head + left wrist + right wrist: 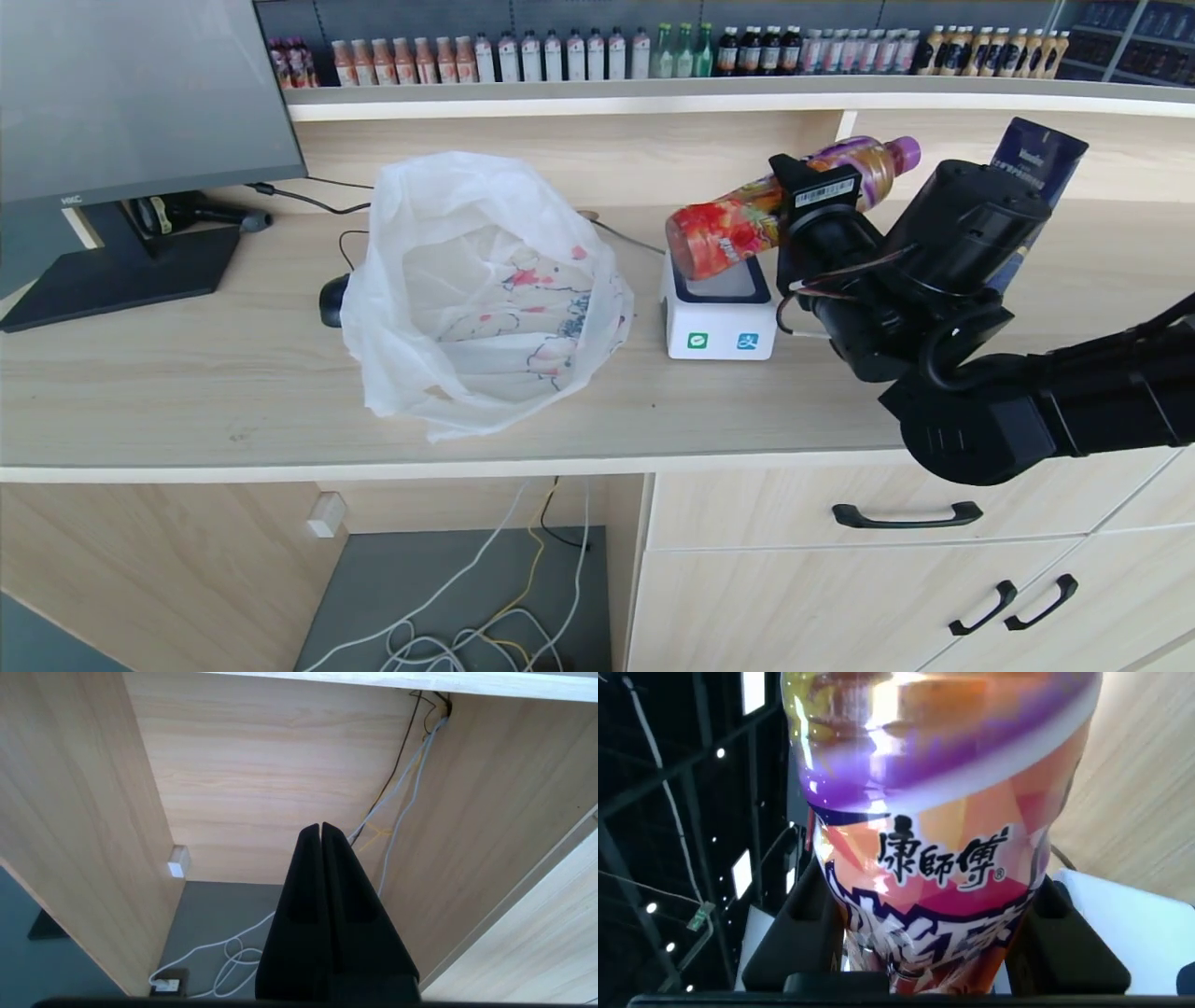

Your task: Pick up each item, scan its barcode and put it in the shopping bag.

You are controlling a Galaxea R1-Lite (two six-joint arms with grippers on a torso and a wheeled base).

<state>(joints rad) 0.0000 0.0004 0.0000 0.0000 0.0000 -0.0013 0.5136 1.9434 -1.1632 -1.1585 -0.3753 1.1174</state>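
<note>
Your right gripper [795, 217] grips the tilted juice bottle [726, 233] just above the scanner [719, 329], at 3 o'clock from the open-mouthed shopping bag [411, 210]; your left gripper [321, 845] is closed, empty.

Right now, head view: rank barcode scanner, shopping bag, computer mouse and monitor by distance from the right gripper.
From the right gripper, which holds the drink bottle:
1. Barcode scanner, directly under the bottle.
2. Shopping bag, mid-counter, on the scanner's left.
3. Computer mouse, tucked behind the bag's left edge.
4. Monitor, at the far left end of the counter.
</note>
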